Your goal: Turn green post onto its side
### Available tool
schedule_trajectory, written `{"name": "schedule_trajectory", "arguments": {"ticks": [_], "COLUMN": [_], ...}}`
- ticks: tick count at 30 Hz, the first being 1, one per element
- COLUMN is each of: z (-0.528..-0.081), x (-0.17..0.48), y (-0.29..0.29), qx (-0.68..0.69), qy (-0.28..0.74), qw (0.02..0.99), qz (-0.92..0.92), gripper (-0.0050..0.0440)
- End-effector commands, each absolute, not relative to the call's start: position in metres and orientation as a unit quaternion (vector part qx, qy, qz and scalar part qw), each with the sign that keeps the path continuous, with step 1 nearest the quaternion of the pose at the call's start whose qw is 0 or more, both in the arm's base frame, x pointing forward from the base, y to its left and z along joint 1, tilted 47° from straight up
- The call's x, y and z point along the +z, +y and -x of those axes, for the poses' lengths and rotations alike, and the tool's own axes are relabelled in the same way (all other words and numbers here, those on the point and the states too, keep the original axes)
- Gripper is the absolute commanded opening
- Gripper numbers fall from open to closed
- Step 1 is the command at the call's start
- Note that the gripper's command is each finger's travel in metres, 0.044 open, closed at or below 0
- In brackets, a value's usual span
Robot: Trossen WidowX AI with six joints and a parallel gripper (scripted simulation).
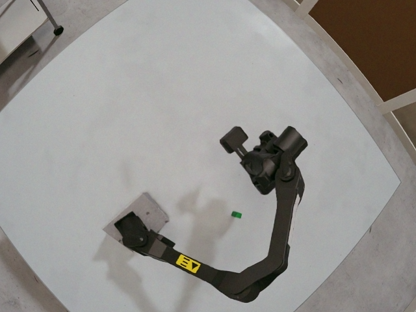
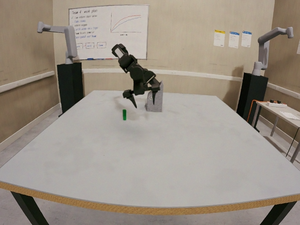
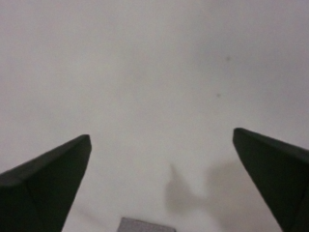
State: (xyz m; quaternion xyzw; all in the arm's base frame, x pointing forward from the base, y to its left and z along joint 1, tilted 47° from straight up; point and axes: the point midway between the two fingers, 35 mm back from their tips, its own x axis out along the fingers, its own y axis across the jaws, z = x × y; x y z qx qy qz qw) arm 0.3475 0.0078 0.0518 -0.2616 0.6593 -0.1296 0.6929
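We've got the post (image 2: 124, 114) upright on the table (image 2: 169, 150), a little way out from the grey base block (image 2: 154, 101). Our gripper (image 2: 143, 99) hangs above the table, fingers pointing down, between post and block in the exterior view and apart from both. Jaws are spread wide, nothing between them. On the wrist view we see both fingertips at the frame's edges, bare table between them, a corner of the block (image 3: 145, 225) at the bottom, and no post. From the top view, the post (image 1: 236, 214) sits inside the arm's (image 1: 282, 221) bend.
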Motion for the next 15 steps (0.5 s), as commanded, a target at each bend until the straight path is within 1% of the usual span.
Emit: {"name": "schedule_trajectory", "arguments": {"ticks": [1,2,6,7,10,12,15], "z": [-0.343,-0.343,-0.325,-0.325,-0.315,-0.311,-0.308], "x": [0.062,0.062,0.075,0.075,0.082,0.085,0.087], "y": [-0.016,-0.016,-0.065,-0.065,-0.092,-0.103,-0.110], "qx": [-0.149,-0.149,-0.169,-0.169,-0.181,-0.184,-0.186], "qy": [0.693,0.693,0.748,0.749,0.770,0.776,0.780], "qw": [0.636,0.636,0.508,0.506,0.431,0.401,0.379], "qz": [0.305,0.305,0.392,0.393,0.434,0.450,0.462], "gripper": [0.0440,0.0440,0.0440,0.0440,0.0440,0.0440,0.0440]}}
